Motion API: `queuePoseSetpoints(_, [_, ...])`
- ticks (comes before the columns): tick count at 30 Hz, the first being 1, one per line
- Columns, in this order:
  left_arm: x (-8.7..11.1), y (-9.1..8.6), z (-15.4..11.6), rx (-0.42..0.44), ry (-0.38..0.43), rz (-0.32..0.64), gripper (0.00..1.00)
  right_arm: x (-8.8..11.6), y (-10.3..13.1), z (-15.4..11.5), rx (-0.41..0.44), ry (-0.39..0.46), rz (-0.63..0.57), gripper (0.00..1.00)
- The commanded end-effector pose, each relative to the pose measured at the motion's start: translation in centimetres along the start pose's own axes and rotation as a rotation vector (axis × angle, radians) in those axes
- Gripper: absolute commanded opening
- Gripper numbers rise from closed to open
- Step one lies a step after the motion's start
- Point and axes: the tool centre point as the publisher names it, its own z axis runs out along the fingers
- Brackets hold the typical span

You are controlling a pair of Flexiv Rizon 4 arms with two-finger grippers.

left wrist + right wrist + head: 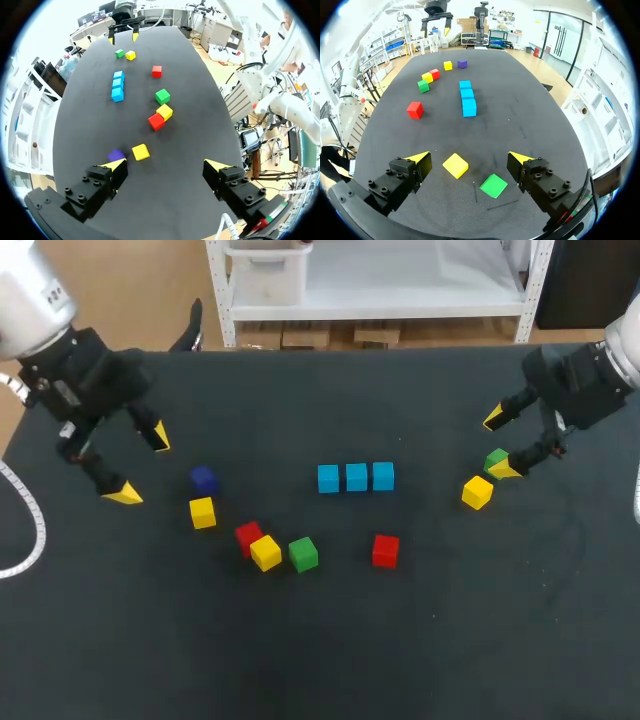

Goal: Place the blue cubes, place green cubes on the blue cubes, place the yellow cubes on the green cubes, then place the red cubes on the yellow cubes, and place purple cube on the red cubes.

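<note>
Three blue cubes lie in a slightly spaced row at mid-table. My left gripper hangs open at the left, with the purple cube and a yellow cube just ahead of it. A red cube, a yellow cube and a green cube cluster in front of the row, and another red cube lies apart. My right gripper is open above a green cube and a yellow cube. Neither holds anything.
The table is a dark mat. A white shelf unit stands behind its far edge. A white cable runs along the left edge by my left arm.
</note>
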Motion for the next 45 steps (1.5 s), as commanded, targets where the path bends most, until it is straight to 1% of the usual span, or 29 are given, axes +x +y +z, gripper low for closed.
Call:
queuePoseSetpoints(1, [0.0, 0.2, 0.0, 0.005, 0.002, 0.001, 1.0, 0.1, -0.1, 0.0, -0.001, -0.003, -0.001, 1.0])
queuePoseSetpoints(21, [0.0, 0.2, 0.0, 0.005, 0.002, 0.001, 1.0, 0.1, -0.1, 0.0, -0.001, -0.003, -0.001, 1.0])
queuePoseSetpoints(22, [0.0, 0.2, 0.0, 0.005, 0.002, 0.001, 1.0, -0.1, -0.2, -0.1, -0.017, 0.001, -0.032, 1.0])
queuePoseSetpoints(23, [0.0, 0.2, 0.0, 0.005, 0.002, 0.001, 1.0, -0.3, -0.4, -0.4, -0.022, 0.022, -0.065, 1.0])
queuePoseSetpoints(26, [0.0, 0.2, 0.0, 0.005, 0.002, 0.001, 1.0, -0.8, -1.1, -1.0, -0.105, 0.071, -0.223, 1.0])
queuePoseSetpoints(28, [0.0, 0.2, 0.0, 0.005, 0.002, 0.001, 1.0, -1.0, -1.6, -1.4, -0.187, 0.067, -0.321, 1.0])
queuePoseSetpoints(30, [0.0, 0.2, 0.0, 0.005, 0.002, 0.001, 1.0, -0.8, -2.3, -1.7, -0.241, 0.083, -0.391, 1.0])
queuePoseSetpoints(34, [0.0, 0.2, 0.0, 0.005, 0.002, 0.001, 1.0, -0.3, -3.4, -2.3, -0.321, 0.107, -0.52, 1.0])
queuePoseSetpoints(37, [0.0, 0.2, 0.0, 0.005, 0.002, 0.001, 1.0, 0.3, -4.2, -2.6, -0.375, 0.119, -0.596, 1.0])
queuePoseSetpoints(41, [0.0, 0.2, 0.0, 0.005, 0.002, 0.001, 1.0, 1.2, -5.1, -3.0, -0.423, 0.157, -0.682, 1.0])
queuePoseSetpoints(45, [0.0, 0.2, 0.0, 0.005, 0.002, 0.001, 1.0, 2.3, -6.3, -3.3, -0.463, 0.167, -0.727, 1.0])
